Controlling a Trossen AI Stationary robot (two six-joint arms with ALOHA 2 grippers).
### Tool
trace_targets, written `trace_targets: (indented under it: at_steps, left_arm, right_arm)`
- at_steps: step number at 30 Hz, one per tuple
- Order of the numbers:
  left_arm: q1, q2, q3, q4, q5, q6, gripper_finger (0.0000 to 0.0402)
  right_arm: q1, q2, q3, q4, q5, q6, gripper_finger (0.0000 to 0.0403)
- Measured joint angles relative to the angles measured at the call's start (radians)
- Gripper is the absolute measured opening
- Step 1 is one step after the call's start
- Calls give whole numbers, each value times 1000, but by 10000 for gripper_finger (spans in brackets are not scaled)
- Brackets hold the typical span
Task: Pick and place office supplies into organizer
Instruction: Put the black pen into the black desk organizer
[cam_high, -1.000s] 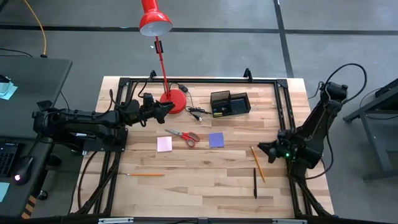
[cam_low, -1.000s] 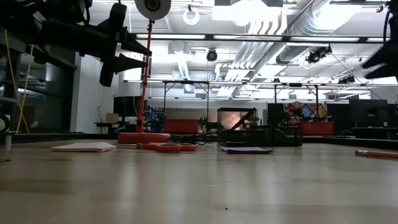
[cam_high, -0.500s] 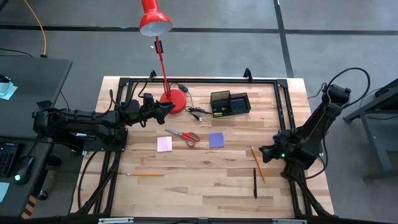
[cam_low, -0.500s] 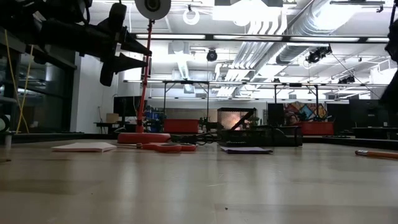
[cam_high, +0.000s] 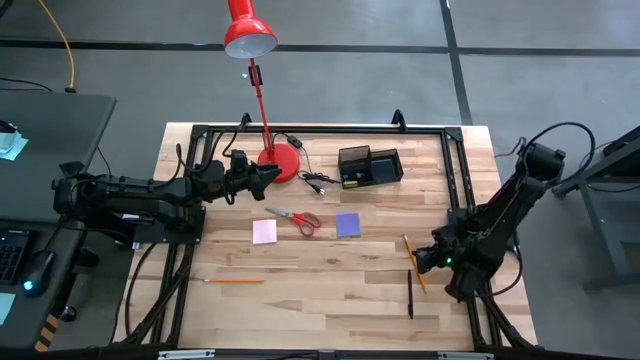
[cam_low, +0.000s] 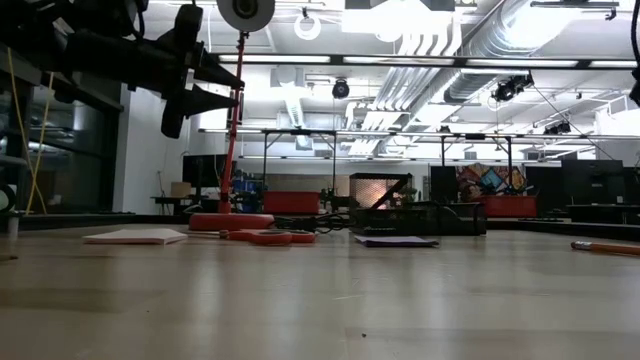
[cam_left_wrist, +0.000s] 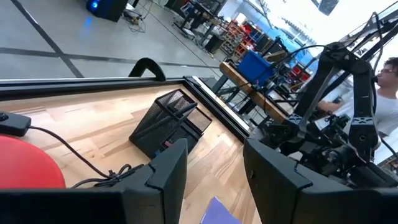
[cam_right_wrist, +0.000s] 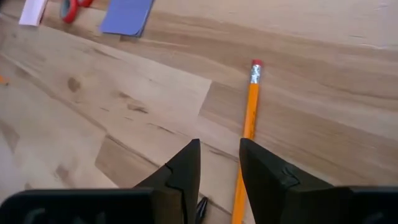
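My right gripper (cam_high: 419, 259) (cam_right_wrist: 217, 163) hangs open, tipped downward, just over the table beside an orange pencil (cam_high: 415, 264) (cam_right_wrist: 247, 134) that lies flat near the right side. A black pen (cam_high: 410, 295) lies just nearer. My left gripper (cam_high: 272, 175) (cam_left_wrist: 214, 171) stays open in the air by the red lamp base (cam_high: 280, 163), touching nothing. The black organizer (cam_high: 370, 166) (cam_left_wrist: 169, 121) stands at the far middle. Red-handled scissors (cam_high: 296, 219), a pink pad (cam_high: 264, 232) and a purple pad (cam_high: 348, 225) lie flat mid-table. A second orange pencil (cam_high: 236, 281) lies near left.
A red desk lamp (cam_high: 249, 35) rises from its base, with a black cable (cam_high: 314, 181) trailing toward the organizer. A black frame rail (cam_high: 320, 130) runs around the table. A person (cam_left_wrist: 388, 74) shows beyond the table's right side. Bare wood lies along the near edge.
My right gripper has come down and toward the table's near edge, tipping its fingers more steeply downward, and now hangs beside the right-hand orange pencil. It has left the low view. Nothing on the table has moved.
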Motion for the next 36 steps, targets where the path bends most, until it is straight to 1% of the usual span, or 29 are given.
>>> trace_targets:
  at_steps: [3,8,10,12,14,16,18,22,29,33,34,36]
  left_arm:
    - [0,0,0,1,1,0,145]
    - [0,0,0,2,4,0,145]
    - [0,0,0,1,4,0,145]
    - [0,0,0,1,4,0,145]
    - [0,0,0,1,4,0,145]
    - [0,0,0,1,5,0,145]
    - [0,0,0,2,12,0,145]
    - [0,0,0,3,15,-3,145]
    - [0,0,0,3,16,-4,145]
    - [0,0,0,2,16,-3,145]
    - [0,0,0,1,16,-2,145]
    - [0,0,0,-4,16,2,145]
  right_arm:
    - [0,35,0,1,1,21,103]
    - [0,101,0,26,-77,40,103]
    - [0,130,0,55,-42,51,103]
    - [0,156,0,102,60,35,103]
    - [-10,184,1,127,115,29,103]
    - [-33,214,1,136,100,36,103]
    - [-57,246,1,146,62,32,103]
    - [-98,302,1,182,39,-2,103]
    - [-126,339,2,239,82,-42,103]
    - [-125,325,33,243,188,-40,103]
    - [-131,322,44,243,200,-42,103]
    - [-147,322,61,234,186,-71,103]
